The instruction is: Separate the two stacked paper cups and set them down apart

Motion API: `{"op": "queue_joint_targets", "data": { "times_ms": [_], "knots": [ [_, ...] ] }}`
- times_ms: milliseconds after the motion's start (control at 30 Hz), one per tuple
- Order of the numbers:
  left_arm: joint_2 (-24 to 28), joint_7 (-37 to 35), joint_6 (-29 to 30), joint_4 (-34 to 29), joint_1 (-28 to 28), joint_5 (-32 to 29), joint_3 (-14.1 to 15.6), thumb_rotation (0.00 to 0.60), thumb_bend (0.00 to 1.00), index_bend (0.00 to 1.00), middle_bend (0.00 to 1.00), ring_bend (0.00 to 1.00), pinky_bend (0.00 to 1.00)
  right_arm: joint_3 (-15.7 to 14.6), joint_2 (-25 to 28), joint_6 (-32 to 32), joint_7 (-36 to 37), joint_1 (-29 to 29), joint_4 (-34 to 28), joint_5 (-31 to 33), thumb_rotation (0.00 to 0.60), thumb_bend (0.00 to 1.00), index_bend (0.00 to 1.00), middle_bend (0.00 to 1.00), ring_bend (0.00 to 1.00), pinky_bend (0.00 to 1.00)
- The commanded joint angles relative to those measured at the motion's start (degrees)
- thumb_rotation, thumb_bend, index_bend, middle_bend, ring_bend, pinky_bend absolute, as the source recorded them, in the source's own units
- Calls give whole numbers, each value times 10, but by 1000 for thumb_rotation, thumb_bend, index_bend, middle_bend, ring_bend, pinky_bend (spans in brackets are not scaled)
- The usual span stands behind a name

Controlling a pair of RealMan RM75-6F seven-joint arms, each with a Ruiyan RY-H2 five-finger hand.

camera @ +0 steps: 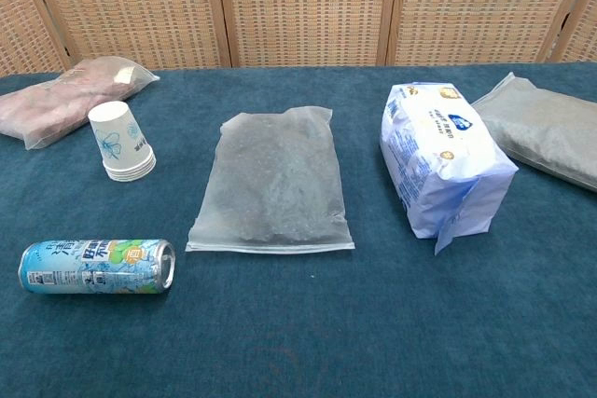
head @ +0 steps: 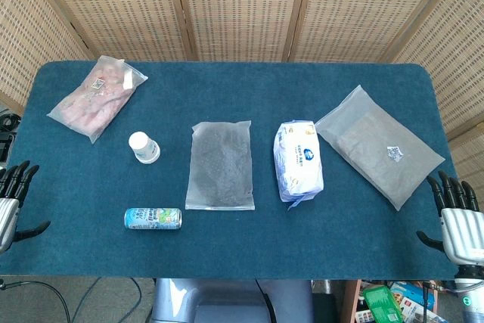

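Task not begun, by my reading. Cups (camera: 122,142) still nested, upside down, slightly tilted, at about 9 o'clock on the table (head: 227,81): thin white paper, blue flower print, tapered. Can (camera: 96,266) on its side at 7 o'clock of them. Left hand (head: 9,200) and right hand (head: 457,221) wait at the table's edges, fingers spread, empty. Next: reach in, one hand per cup, light grip since paper crushes.
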Motion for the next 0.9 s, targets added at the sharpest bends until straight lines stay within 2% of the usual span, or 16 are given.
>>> {"op": "queue_joint_targets", "data": {
  "times_ms": [33, 400, 533, 667, 767, 900],
  "knots": [
    [-1, 1, -1, 0, 0, 0, 1, 600, 129, 0, 0, 0, 0, 0, 0, 1, 1, 0, 0, 0, 600, 0, 22, 0, 0, 0],
    [-7, 3, -11, 4, -5, -7, -1, 600, 128, 0, 0, 0, 0, 2, -3, 3, 5, 1, 4, 1, 600, 0, 22, 0, 0, 0],
    [-13, -14, -28, 15, -26, -5, -14, 600, 138, 0, 0, 0, 0, 3, -3, 3, 7, 1, 5, 2, 600, 0, 22, 0, 0, 0],
    [-27, -42, -86, 53, -82, -7, -42, 600, 141, 0, 0, 0, 0, 6, -7, -5, 4, 6, 12, 9, 600, 0, 22, 0, 0, 0],
    [-41, -71, -158, 92, -140, -15, -63, 600, 141, 0, 0, 0, 7, 9, -14, -18, 1, 12, 20, 22, 600, 0, 22, 0, 0, 0],
    [-78, -96, -225, 157, -197, -8, -69, 600, 141, 0, 0, 0, 54, 12, -21, -30, -5, 17, 31, 35, 600, 0, 22, 0, 0, 0]
  ]
}}
